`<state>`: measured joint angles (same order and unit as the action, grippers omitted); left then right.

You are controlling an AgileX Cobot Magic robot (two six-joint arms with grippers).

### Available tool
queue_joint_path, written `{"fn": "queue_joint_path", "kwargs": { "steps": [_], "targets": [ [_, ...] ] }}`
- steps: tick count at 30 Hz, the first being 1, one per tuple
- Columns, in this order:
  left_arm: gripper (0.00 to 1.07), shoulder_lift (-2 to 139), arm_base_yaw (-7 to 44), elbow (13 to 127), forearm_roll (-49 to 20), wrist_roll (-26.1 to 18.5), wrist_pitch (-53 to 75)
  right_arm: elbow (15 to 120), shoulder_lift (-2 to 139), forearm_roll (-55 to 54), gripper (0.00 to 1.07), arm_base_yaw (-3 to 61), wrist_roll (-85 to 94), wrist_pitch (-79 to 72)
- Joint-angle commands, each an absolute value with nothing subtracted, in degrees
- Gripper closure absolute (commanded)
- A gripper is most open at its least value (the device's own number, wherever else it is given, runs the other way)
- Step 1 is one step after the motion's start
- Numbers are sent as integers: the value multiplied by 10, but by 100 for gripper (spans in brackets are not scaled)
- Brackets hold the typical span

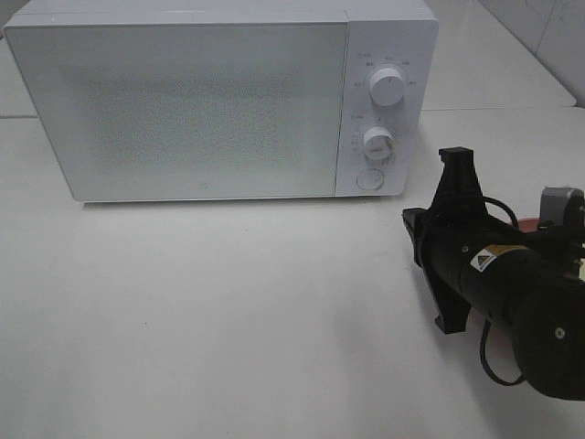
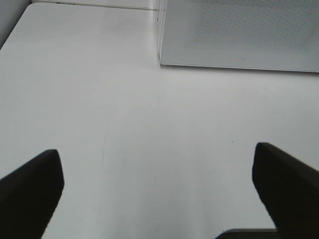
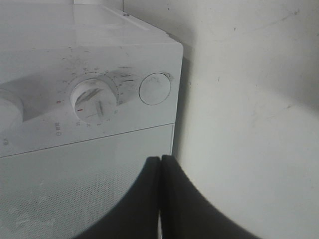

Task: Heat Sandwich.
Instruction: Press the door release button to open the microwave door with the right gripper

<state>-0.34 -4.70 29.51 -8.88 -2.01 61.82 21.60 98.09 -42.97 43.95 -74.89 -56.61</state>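
Observation:
The white microwave [image 1: 201, 101] stands at the back of the table with its door shut. The sandwich is out of view. My right gripper [image 1: 454, 157] is shut and empty, and points at the microwave's control panel from the front right. In the right wrist view its fingertips [image 3: 160, 164] are pressed together, a short way from the round door button [image 3: 154, 88] and the lower knob [image 3: 93, 98]. My left gripper [image 2: 159, 194] is open and empty over bare table, with the microwave's front left corner [image 2: 164, 55] ahead of it. It does not show in the exterior high view.
The control panel has an upper knob [image 1: 388, 87], a lower knob [image 1: 376, 142] and a round button [image 1: 369, 179]. A thin red-pink sliver [image 1: 527, 220] shows behind the right arm. The white table [image 1: 228, 311] spreads in front of the microwave.

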Motion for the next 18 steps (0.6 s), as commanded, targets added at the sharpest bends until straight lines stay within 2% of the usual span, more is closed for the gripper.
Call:
{"fn": "queue_joint_path", "kwargs": {
  "steps": [1, 18],
  "targets": [
    [9, -18, -44, 294, -88, -20, 611, 234, 981, -420, 107, 439, -750, -548],
    [9, -18, -44, 294, -88, -20, 611, 329, 1035, -375, 107, 392, -747, -510]
  ]
}}
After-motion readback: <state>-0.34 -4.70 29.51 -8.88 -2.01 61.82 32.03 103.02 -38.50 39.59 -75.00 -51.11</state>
